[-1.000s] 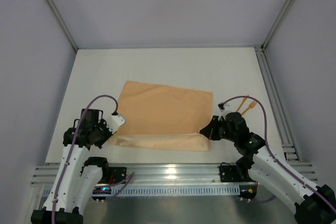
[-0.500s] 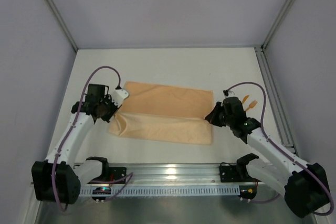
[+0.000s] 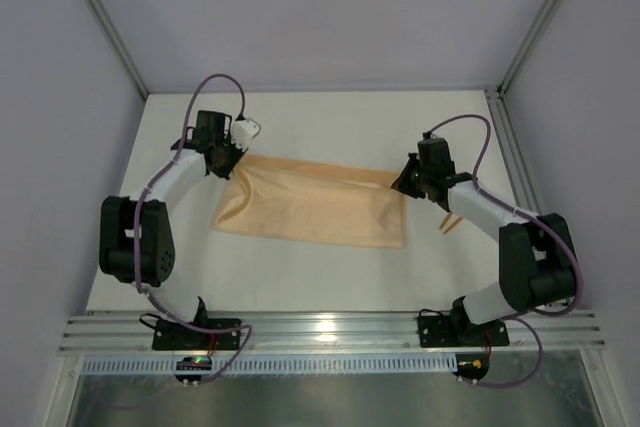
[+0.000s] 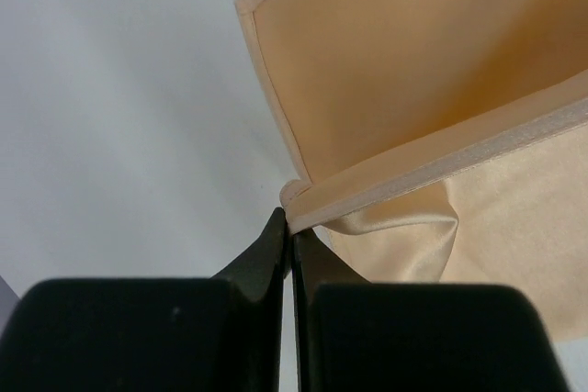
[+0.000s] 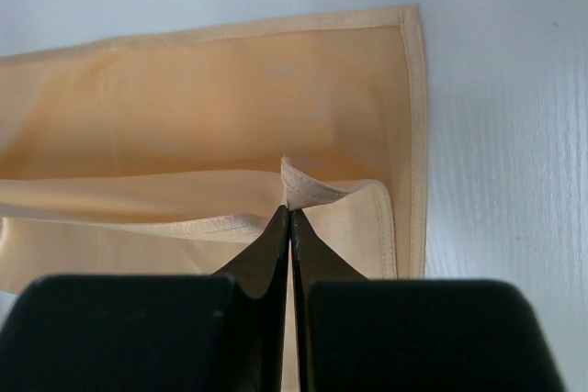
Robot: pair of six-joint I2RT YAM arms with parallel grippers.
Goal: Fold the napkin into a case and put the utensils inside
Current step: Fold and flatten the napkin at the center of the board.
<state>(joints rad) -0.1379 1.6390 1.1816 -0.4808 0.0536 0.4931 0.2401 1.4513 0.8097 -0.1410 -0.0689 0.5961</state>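
utensils (image 3: 447,224) mostly hidden behind right arm (image 3: 480,209), only an orange sliver showing, napkin (image 4: 441,89) cut off by wrist-view edges

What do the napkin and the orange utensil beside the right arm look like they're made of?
The napkin: woven fabric, probably a satin-like synthetic, going by its stitched hem, soft folds and slight sheen on the lifted layer. The utensil: bright orange, thin, straight, likely plastic, though too small to be sure.

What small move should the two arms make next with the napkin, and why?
Probably carry both pinched corners slightly farther away before releasing. The left gripper and right gripper are each shut on a corner of the napkin, and both wrist views show the lower layer's far edge beyond them.
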